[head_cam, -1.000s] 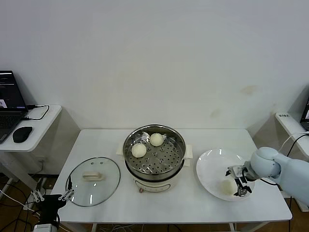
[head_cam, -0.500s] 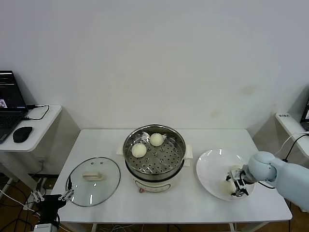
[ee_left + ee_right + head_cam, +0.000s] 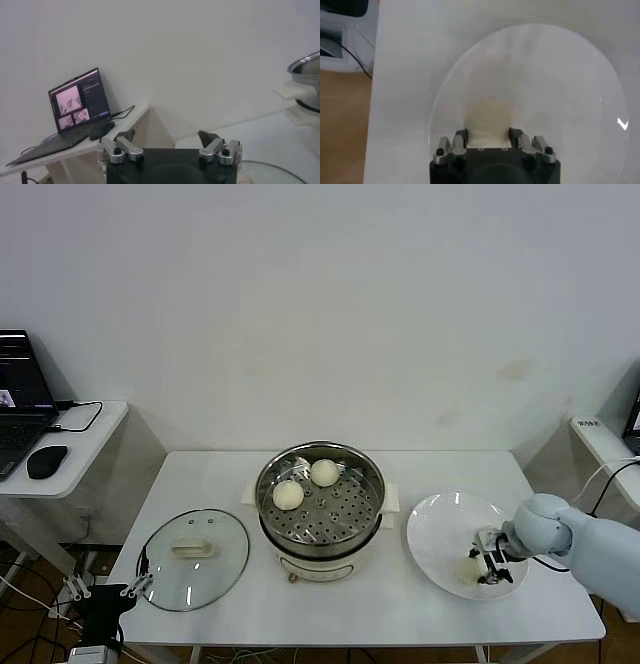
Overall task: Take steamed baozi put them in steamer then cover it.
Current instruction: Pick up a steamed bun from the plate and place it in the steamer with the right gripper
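Right tool [image 3: 487,566] clamped on baozi [image 3: 489,120] on plate [image 3: 432,534]; left tool [image 3: 169,145] parked well above table height — fingers apart.

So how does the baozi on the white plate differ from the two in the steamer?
The baozi on the plate sits between the fingers of the right gripper, shut on it; the two baozi in the steamer lie free. It rests on the plain white plate, near the robot-side rim; they rest on the perforated floor of the steamer, toward its far-left part. All are round, smooth and cream-white.
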Controlling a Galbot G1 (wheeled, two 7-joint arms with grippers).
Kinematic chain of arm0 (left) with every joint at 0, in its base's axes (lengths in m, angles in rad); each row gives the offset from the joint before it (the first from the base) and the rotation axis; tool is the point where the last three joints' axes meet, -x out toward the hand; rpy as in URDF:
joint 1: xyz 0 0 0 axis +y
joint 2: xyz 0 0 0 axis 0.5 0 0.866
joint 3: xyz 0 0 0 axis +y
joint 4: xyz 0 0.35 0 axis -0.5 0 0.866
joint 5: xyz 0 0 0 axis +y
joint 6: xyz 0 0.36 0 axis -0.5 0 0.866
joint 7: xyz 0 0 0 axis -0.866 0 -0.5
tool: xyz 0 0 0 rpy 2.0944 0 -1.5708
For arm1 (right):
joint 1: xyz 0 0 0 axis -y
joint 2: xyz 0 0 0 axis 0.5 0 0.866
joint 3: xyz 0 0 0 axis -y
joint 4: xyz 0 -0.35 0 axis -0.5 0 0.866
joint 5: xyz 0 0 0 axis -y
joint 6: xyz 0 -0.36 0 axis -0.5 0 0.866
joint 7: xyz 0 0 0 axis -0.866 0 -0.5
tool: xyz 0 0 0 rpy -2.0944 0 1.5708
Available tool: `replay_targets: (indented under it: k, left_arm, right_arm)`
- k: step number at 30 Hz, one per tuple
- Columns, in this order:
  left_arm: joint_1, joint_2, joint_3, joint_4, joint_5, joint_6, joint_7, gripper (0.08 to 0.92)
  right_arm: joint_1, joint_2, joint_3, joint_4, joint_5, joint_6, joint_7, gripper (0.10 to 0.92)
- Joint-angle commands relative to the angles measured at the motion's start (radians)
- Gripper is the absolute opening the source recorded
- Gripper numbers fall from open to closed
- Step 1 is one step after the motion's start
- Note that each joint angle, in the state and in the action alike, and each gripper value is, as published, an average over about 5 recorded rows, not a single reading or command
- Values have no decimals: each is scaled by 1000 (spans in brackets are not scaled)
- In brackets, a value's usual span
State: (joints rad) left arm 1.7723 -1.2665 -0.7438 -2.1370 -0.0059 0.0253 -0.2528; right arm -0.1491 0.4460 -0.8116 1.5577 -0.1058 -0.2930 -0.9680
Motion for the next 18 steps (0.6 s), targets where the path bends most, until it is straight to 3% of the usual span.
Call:
replay_targets:
  k: [1, 10, 18]
  left_arm:
    - [-3, 2, 4, -4, 0, 1, 1, 823]
    - [-1, 11, 4, -17, -2, 2, 2, 823]
    - [6, 12, 1, -25, -4, 1, 1, 823]
  right_arm:
    - [230, -25, -63, 39, 104, -7, -27, 542]
    - [551, 7, -175, 24, 229, -15, -49, 543]
    - [840, 168, -351, -10, 327, -18, -33, 543]
